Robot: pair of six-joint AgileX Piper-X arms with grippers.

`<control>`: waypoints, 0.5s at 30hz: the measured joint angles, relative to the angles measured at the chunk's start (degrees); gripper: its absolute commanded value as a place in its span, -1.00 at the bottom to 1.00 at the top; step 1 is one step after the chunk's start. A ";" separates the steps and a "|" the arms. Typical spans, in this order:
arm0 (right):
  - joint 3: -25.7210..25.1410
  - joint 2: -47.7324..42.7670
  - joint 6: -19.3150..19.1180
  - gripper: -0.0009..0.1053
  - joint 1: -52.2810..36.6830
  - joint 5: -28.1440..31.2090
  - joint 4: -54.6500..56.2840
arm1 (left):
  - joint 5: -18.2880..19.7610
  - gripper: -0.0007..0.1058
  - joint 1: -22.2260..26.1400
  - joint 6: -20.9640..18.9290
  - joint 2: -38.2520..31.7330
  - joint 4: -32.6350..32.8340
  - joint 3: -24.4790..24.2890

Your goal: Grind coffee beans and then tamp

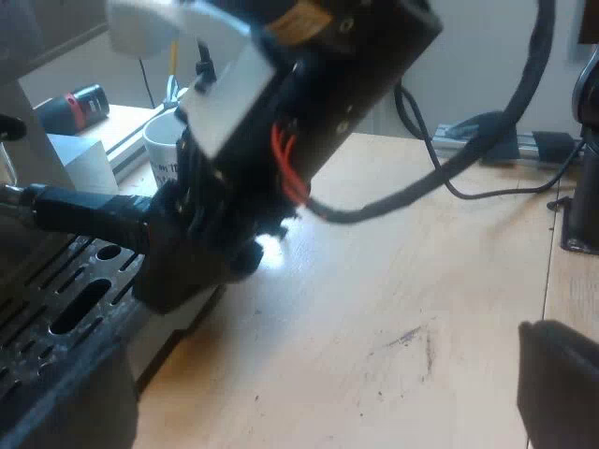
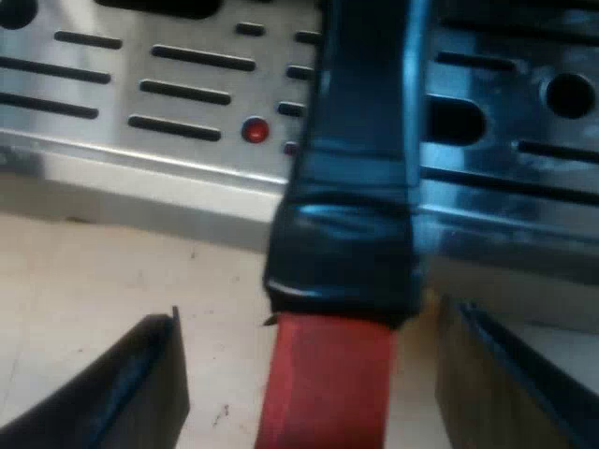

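Right claw (image 2: 318,374) wide open, fingers either side of handle (image 2: 351,215) at machine (image 2: 140,84) front, holding nothing yet. I judge grasp step; next I close squarely on handle.

red handle end (image 2: 328,383) cut off

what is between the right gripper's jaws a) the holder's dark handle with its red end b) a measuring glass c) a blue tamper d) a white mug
a: the dark handle, ending in red, lies in the gap between the right gripper's open jaws.
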 measured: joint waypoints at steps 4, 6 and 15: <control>1.16 0.60 0.00 0.16 -0.13 -0.08 -2.89 | 0.00 0.59 0.00 0.00 0.00 0.00 0.00; 2.05 0.60 0.00 0.16 -0.20 -0.08 -3.69 | 0.00 0.59 0.00 0.00 0.00 0.00 0.00; 2.91 0.60 -0.30 0.16 -0.20 0.08 -5.10 | 0.00 0.59 0.00 0.00 0.00 0.00 0.00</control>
